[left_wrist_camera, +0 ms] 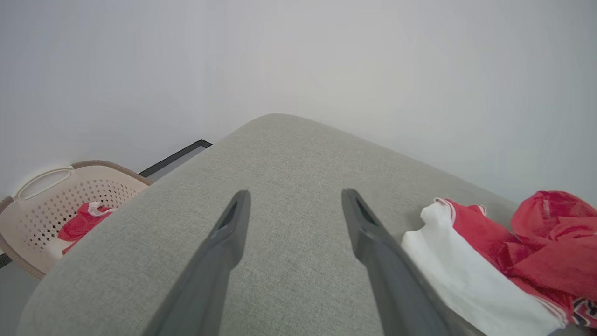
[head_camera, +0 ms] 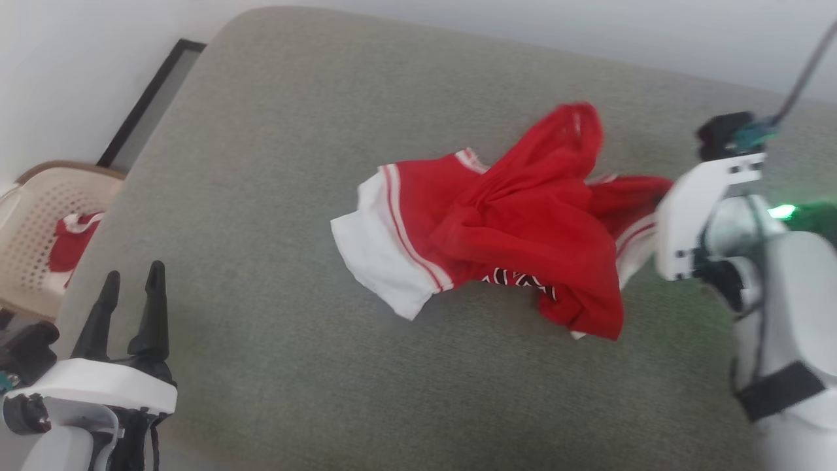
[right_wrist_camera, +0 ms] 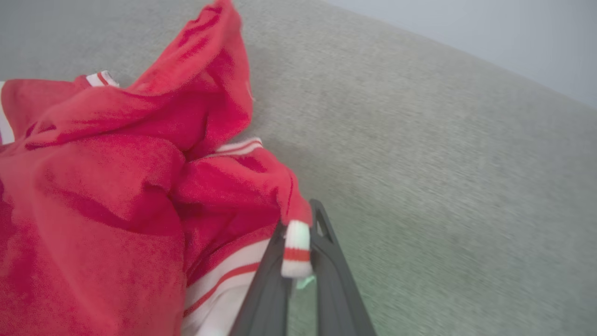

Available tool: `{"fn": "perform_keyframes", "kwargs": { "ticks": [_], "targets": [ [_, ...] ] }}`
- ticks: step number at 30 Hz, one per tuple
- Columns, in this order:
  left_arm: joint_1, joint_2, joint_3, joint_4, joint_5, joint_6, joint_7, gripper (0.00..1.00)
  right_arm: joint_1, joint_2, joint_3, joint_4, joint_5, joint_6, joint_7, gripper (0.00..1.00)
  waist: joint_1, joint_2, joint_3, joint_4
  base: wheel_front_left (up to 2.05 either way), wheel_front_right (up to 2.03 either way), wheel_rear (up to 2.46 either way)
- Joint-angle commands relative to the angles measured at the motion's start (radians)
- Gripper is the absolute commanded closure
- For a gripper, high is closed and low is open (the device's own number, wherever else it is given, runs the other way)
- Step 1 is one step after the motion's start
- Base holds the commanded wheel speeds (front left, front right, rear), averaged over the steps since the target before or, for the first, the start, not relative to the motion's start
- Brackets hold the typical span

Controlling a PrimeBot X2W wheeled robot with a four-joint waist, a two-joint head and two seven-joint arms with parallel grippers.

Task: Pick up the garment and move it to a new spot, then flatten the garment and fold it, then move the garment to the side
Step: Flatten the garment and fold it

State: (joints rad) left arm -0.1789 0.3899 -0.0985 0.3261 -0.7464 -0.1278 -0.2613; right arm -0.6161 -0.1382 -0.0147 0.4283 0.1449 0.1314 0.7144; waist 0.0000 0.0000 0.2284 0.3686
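Cushion [head_camera: 281, 379] is bare over the whole left half and the near strip, so I have open room there. My left gripper [head_camera: 134, 271] sits near left with its fingers spread, and from it to the far edge there is just bare cushion. The one obstacle on top is the shirt [head_camera: 497, 222], heaped right of centre with a red fold standing up on its far side. At the shirt's right end my right gripper [right_wrist_camera: 298, 219] is pinched on the striped trim, so that approach is blocked. Cushion far right is bare. Basket [head_camera: 46, 196] sits off the left edge, and the wall [head_camera: 65, 65] closes the far side.
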Motion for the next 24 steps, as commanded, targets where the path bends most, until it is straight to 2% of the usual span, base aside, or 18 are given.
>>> {"fn": "perform_keyframes", "kwargs": {
  "ticks": [1, 7, 12, 23, 24],
  "targets": [
    [0.007, 0.004, 0.008, -0.005, 0.008, -0.003, -0.005, 0.0, 0.02, -0.019, -0.016, -0.032, 0.012, -0.001, 0.015, 1.0, 0.0, 0.0, -0.008, -0.017, 0.0, 0.0, 0.0],
    [0.015, 0.003, 0.018, -0.014, 0.012, -0.003, -0.005, 0.0, 0.059, -0.086, -0.082, -0.153, 0.021, -0.001, 0.088, 1.0, 0.0, 0.0, -0.014, -0.045, 0.0, 0.0, 0.0],
    [0.016, 0.006, 0.021, -0.02, 0.013, -0.003, -0.005, 0.0, 0.107, -0.096, -0.159, -0.205, 0.016, -0.001, 0.128, 1.0, 0.0, 0.0, -0.013, -0.059, 0.0, 0.0, 0.0],
    [-0.011, 0.013, 0.009, -0.021, 0.007, -0.003, -0.005, 0.0, 0.133, -0.03, -0.245, -0.085, -0.033, -0.001, 0.095, 1.0, 0.0, 0.0, 0.008, -0.064, 0.0, 0.0, 0.0],
    [-0.012, 0.014, 0.008, -0.02, 0.008, -0.003, -0.005, 0.0, 0.13, -0.027, -0.248, -0.07, -0.036, -0.001, 0.091, 0.91, 0.0, 0.0, 0.008, -0.065, 0.0, 0.0, 0.0]
  ]
}}
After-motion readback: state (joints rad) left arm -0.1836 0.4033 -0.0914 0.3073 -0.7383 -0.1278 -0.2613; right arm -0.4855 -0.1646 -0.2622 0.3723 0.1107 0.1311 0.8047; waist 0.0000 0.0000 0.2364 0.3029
